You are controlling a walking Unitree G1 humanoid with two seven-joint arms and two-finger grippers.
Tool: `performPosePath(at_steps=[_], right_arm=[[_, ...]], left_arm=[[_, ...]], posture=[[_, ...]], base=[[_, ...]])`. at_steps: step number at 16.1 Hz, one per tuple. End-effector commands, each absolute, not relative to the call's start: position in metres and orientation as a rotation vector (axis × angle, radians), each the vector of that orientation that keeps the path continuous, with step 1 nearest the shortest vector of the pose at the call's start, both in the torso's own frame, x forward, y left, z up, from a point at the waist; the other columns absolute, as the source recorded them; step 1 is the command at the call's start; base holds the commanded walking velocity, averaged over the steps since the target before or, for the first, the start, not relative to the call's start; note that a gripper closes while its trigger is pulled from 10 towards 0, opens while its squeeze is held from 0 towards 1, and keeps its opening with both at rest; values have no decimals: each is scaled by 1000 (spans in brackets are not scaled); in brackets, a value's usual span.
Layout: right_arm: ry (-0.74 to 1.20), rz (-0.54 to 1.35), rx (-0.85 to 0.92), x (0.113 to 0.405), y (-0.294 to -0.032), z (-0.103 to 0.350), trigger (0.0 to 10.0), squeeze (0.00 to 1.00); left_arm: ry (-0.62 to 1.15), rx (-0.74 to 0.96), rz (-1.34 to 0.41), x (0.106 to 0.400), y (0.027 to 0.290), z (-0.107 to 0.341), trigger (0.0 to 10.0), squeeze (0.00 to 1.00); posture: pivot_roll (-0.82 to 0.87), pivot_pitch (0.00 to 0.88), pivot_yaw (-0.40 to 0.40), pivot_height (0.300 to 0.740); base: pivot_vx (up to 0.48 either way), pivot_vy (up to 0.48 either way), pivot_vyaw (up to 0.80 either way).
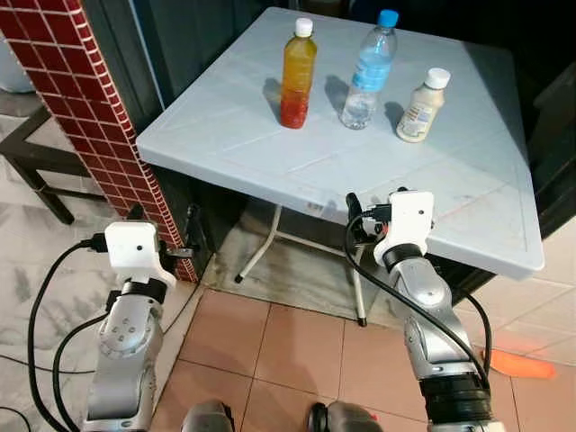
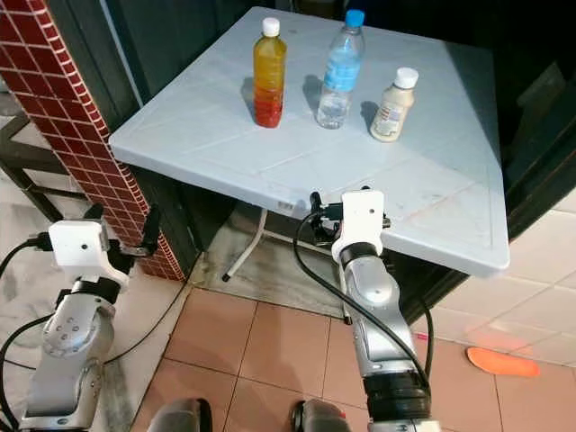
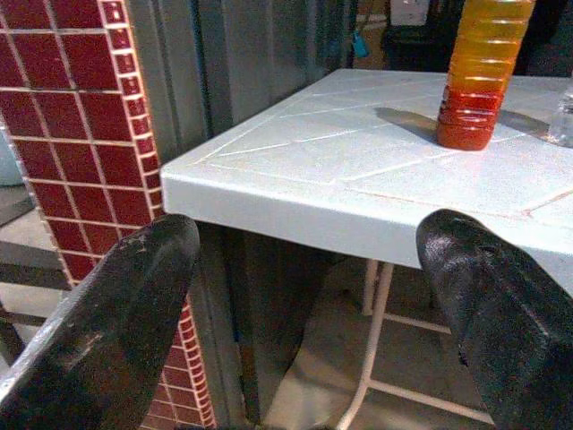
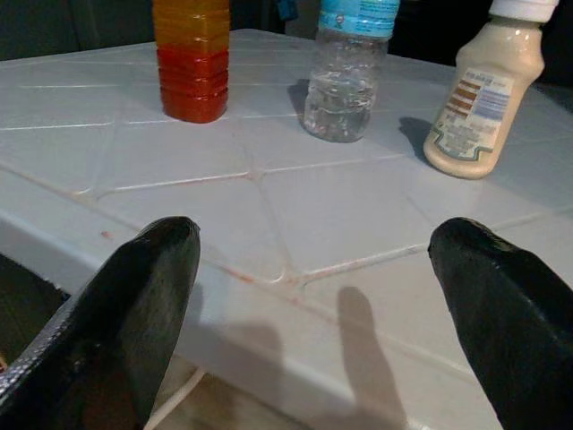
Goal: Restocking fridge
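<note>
Tiled flooring and a red mosaic pillar [image 1: 63,99] flank the pale blue table [image 1: 225,135]. Around its middle stand an orange juice bottle [image 1: 298,76], a water bottle [image 1: 370,72] and a cream bottle [image 1: 423,106]. The left gripper [image 3: 304,305] and right gripper [image 4: 313,313] hover by the near edge, fingers apart.

Labels on the water bottle [image 1: 370,68] and cream bottle [image 1: 423,104] are unreadable; at twelve o'clock the table's [image 1: 270,144] far edge is visible.
</note>
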State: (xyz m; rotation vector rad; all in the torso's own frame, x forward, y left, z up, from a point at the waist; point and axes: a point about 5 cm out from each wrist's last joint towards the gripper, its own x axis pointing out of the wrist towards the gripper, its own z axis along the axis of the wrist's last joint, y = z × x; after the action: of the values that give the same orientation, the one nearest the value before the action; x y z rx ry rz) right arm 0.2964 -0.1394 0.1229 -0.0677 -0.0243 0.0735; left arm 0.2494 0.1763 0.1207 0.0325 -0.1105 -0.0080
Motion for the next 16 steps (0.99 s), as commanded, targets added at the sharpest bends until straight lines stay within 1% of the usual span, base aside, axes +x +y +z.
performPosePath(at_steps=[1,3,4,5,8,12,16], right_arm=[[-41,63,-68,299,-140,127,10000,0],[-54,58,-59,301,-142,130,10000,0],[-47,43,-47,302,-143,129,10000,0],[-54,16,-62,304,-146,131,10000,0],[-66,21,-70,306,-146,132,10000,0],[-88,25,-93,305,-144,134,10000,0],[-95,2,-112,305,-146,134,10000,0]], left_arm=[[-114,32,-15,250,176,123,10000,0],[-113,23,-12,252,176,123,10000,0],[-114,20,-14,252,176,123,10000,0],[-116,22,-17,252,175,124,10000,0],[-116,20,-21,253,174,124,10000,0],[-111,-3,-36,254,172,123,10000,0],[-107,-14,-40,254,171,123,10000,0]], posture=[[56,115,-13,740],[57,111,-14,740],[57,110,-14,740],[57,107,-15,740],[56,102,-13,740],[55,104,-12,740],[57,110,-11,740]], base=[[412,0,0],[414,0,0],[409,251,-463],[405,255,-781],[404,259,-777],[310,362,0],[0,382,0]])
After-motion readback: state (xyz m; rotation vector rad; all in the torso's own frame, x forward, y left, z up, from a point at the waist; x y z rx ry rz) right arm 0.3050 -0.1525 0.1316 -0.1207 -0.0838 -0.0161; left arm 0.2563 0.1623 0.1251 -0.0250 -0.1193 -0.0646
